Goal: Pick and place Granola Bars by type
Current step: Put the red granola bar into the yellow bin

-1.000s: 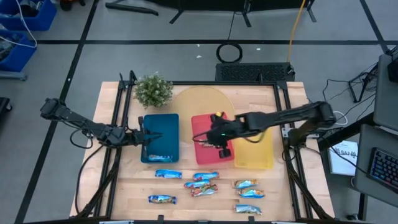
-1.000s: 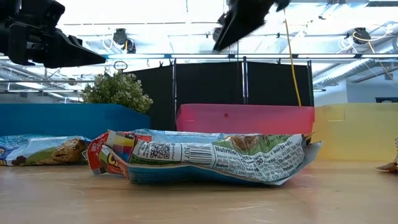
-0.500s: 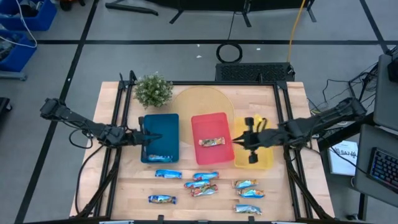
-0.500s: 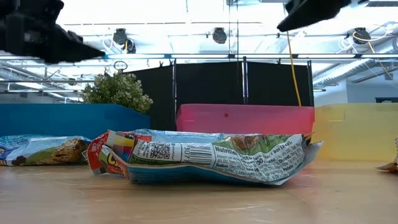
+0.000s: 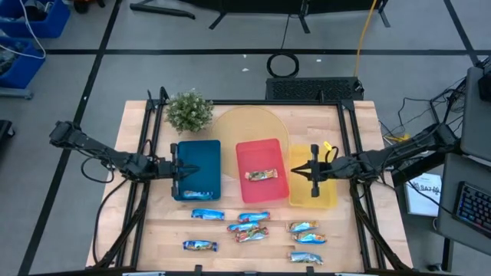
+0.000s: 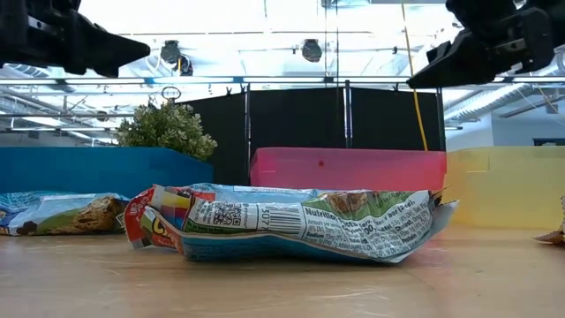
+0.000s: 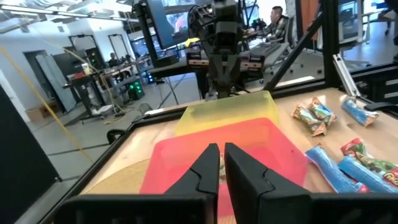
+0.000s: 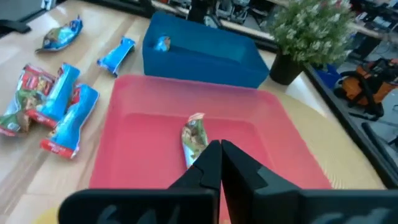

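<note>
One granola bar [image 5: 259, 175] lies flat in the red tray [image 5: 261, 144], and another [image 5: 198, 194] lies at the near end of the blue tray [image 5: 198, 153]. Several more bars [image 5: 249, 228] lie on the table in front of the trays. My left gripper [image 5: 181, 170] hovers shut over the blue tray's left edge, pointing level toward the right. My right gripper [image 5: 298, 170] hovers shut above the yellow tray [image 5: 314, 201], pointing toward the red tray. In the right wrist view its fingertips [image 8: 219, 152] hold nothing, and the red tray's bar [image 8: 194, 137] lies beyond them.
A potted plant [image 5: 189, 111] stands at the far left, with a round wooden board [image 5: 249, 126] behind the trays. Bars lie in loose groups near the front edge [image 5: 307, 239] [image 5: 199, 245]. A black frame rail runs along each side of the table.
My right gripper has drawn back from over the red tray toward the table's right edge and now hangs lower, above the yellow tray. The bar stays flat in the red tray. My left gripper has risen a little over the blue tray's left edge.
</note>
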